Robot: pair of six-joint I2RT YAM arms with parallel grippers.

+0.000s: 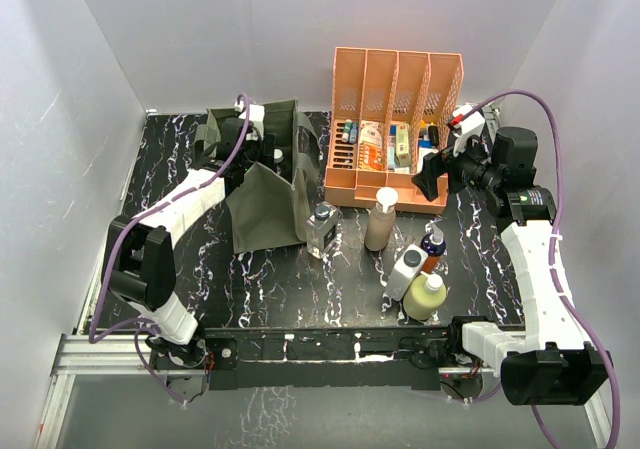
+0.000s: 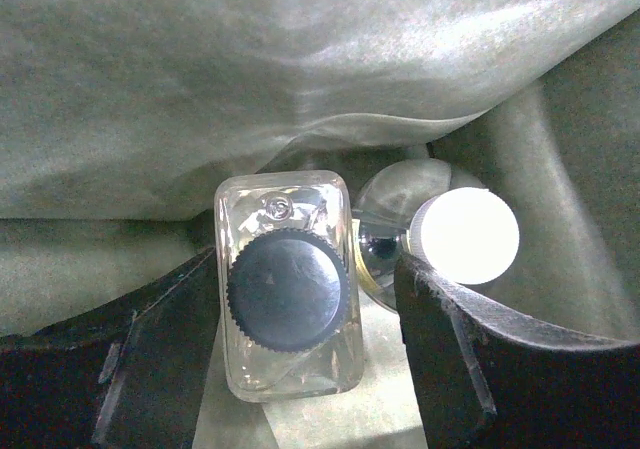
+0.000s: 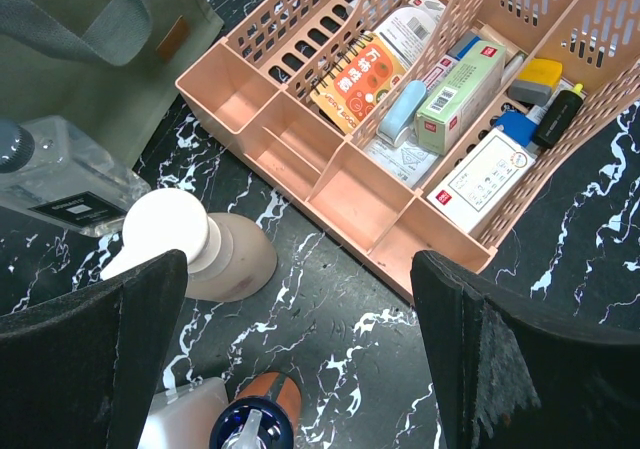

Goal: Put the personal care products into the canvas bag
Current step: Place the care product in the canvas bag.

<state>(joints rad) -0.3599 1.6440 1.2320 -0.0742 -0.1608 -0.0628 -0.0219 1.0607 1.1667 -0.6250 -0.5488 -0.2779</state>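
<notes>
Bag (image 1: 265, 209) near desk's far-left corner held clear bottle (image 2: 288, 289) and second bottle (image 2: 440, 234). Left fingers (image 1: 262, 152) were inside, spread wide astride clear bottle, gripping nothing. Five bottles (image 1: 406, 269) stood mid-desk, not yet bagged. Right fingers (image 1: 432, 179) were wide apart, empty.

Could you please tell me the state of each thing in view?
canvas bag: open, standing.
left gripper: open, inside the bag.
glass bottle: capped, upright inside the bag.
right gripper: open, empty.
beige bottle: capped, upright outside the bag.
file organiser: standing, partly filled.
</notes>
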